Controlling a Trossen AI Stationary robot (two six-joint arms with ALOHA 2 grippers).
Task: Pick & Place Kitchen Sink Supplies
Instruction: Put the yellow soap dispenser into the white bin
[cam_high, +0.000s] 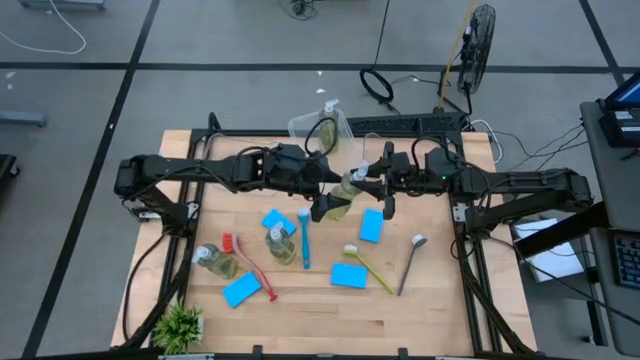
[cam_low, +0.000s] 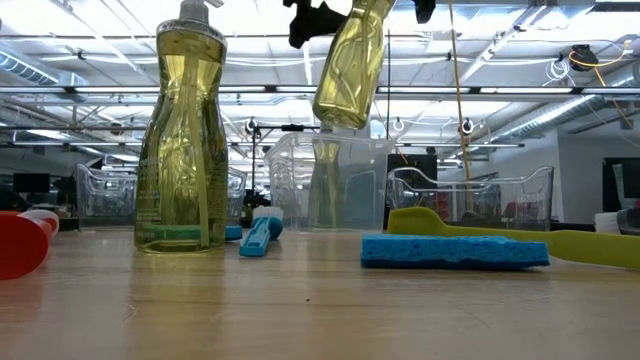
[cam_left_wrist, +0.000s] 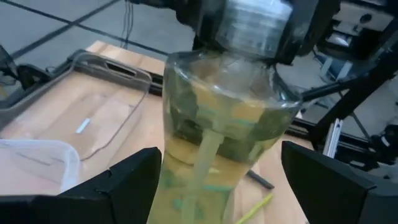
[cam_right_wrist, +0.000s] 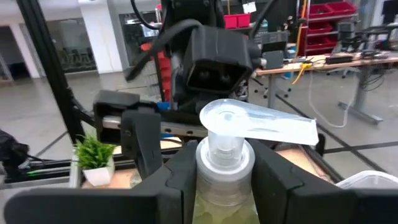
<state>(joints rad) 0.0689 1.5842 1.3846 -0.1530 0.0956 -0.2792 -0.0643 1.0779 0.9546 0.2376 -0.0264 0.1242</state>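
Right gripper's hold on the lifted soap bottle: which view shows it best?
Right wrist view: right gripper shut on the soap bottle neck. High view shows both small; low view only its body; left wrist view its body, left gripper open around it.

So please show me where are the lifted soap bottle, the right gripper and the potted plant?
lifted soap bottle (cam_low: 348, 75): low view, on its yellow-green body.
right gripper (cam_right_wrist: 225, 171): right wrist view, between its fingertips, at the bottle's neck.
potted plant (cam_high: 180, 325): high view, on its leaves.

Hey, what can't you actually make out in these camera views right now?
- Low view: raised soap bottle neck and both hands, cut off by the top edge.
- High view: that bottle's body, under the arms.
- Left wrist view: table behind, blocked by the bottle.
- Right wrist view: bottle body, hidden by right hand.
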